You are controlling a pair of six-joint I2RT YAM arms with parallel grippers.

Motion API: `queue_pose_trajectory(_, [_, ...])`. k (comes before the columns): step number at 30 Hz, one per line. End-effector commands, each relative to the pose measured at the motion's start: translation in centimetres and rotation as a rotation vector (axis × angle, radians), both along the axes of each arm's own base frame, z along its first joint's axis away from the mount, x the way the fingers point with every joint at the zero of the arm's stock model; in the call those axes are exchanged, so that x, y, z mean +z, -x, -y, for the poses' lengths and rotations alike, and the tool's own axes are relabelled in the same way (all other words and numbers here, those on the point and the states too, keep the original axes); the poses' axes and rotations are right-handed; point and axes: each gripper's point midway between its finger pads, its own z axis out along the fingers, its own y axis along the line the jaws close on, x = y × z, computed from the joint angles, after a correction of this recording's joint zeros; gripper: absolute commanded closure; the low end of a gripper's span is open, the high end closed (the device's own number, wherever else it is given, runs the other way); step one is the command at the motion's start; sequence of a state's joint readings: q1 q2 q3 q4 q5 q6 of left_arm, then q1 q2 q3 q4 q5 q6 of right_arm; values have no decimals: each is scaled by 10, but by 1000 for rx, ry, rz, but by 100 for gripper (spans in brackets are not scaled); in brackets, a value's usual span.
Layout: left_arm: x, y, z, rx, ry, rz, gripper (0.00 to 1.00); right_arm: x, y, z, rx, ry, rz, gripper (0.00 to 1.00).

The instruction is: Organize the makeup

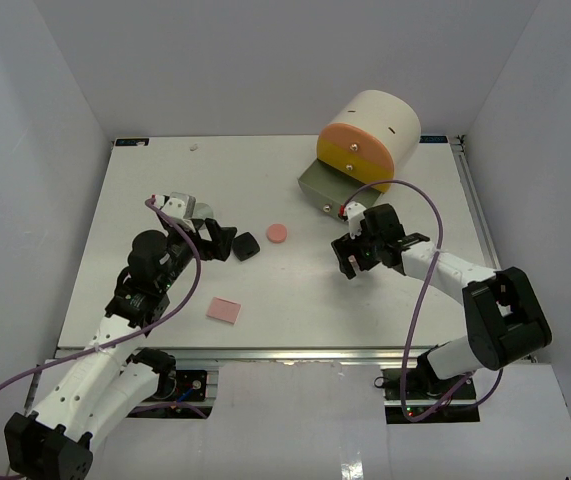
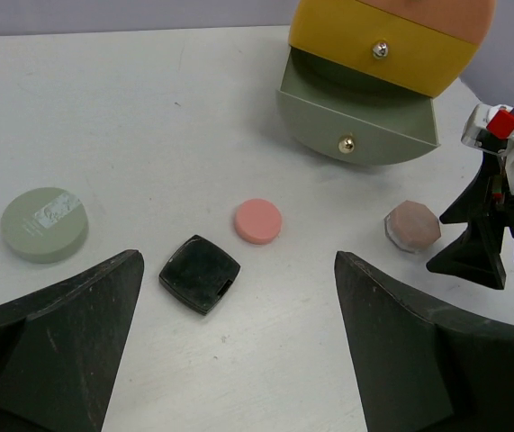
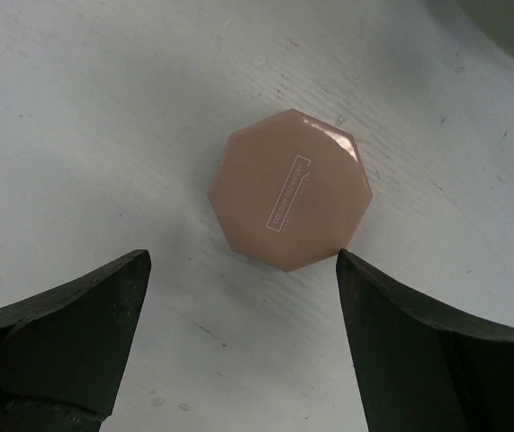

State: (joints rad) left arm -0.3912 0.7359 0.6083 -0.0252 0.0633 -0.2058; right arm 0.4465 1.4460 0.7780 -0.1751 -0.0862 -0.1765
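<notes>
Flat pink square (image 1: 223,310): lies flat on the table (image 1: 295,300), nearest the arm bases and in front of the left arm, well apart from the other pieces.
Left gripper (image 1: 221,240): jaws spread wide with nothing between them; it hangs high over the table, left of centre.
Black square compact (image 2: 200,273): closed and flat on the table just ahead of the left gripper. In the wrist view it sits nearer the left-hand finger and touches neither.
Right gripper (image 3: 243,261): jaws spread wide, gripping nothing; it points down at the table, right of centre.
Octagonal rose-beige compact (image 3: 290,189): flat on the table, lid up, with pale printed lettering. It lies just beyond the right gripper's fingertips, roughly in line with the gap, and bare table shows between it and the left-hand finger only.
Pink round compact (image 1: 277,233): flat on the table between the two grippers, just beyond the black square compact and apart from it.
Grey-green round compact (image 2: 45,223): flat on the table with a pale worn patch on the lid, well to the left of the black square compact. The top view mostly hides it behind the left wrist.
Drawer unit (image 1: 375,120): cream cylinder at the back of the table, right of centre. Its pink and yellow fronts are shut and the bottom grey drawer (image 2: 356,126) is pulled out; its contents cannot be seen.
</notes>
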Motion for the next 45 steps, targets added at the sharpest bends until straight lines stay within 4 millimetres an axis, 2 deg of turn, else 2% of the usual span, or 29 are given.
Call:
queue_pose_trajectory(1, [10,3,2,-17,3,25,2,7,-28,6,-88,53,100,10])
queue_pose_trajectory(8, [7,3,4,-26,5,14,2,3,-44,9,-105,102,146,10])
queue_pose_trajectory(17, [4,2,5,-30,1,4,2,-11,-46,-4,-42,105,106,7])
queue_pose_trajectory(23, [4,2,6,-33,3,4,2,-4,-40,-22,59,42,101,43])
queue_pose_trajectory(26, [4,3,6,-35,4,2,2,0,-33,-30,131,17,81,67])
queue_pose_trajectory(28, [2,3,7,-37,3,-1,2,15,-34,-38,194,-1,101,76])
queue_pose_trajectory(30, [1,3,7,-39,4,-4,2,32,-21,-50,320,-48,89,81])
queue_pose_trajectory(33, [-1,2,10,-53,1,-13,2,70,-23,-63,402,-103,190,86])
queue_pose_trajectory(35, [-5,1,12,-61,-5,-29,2,98,-37,-62,383,-109,303,88])
queue_pose_trajectory(38, [-9,0,14,-70,-7,-42,2,124,-57,-54,315,-115,396,88])
queue_pose_trajectory(43, [-12,-1,15,-72,-11,-54,2,158,-88,-40,164,-154,521,87])
queue_pose_trajectory(45, [-15,-1,15,-73,-15,-62,2,161,-103,-31,71,-132,542,86])
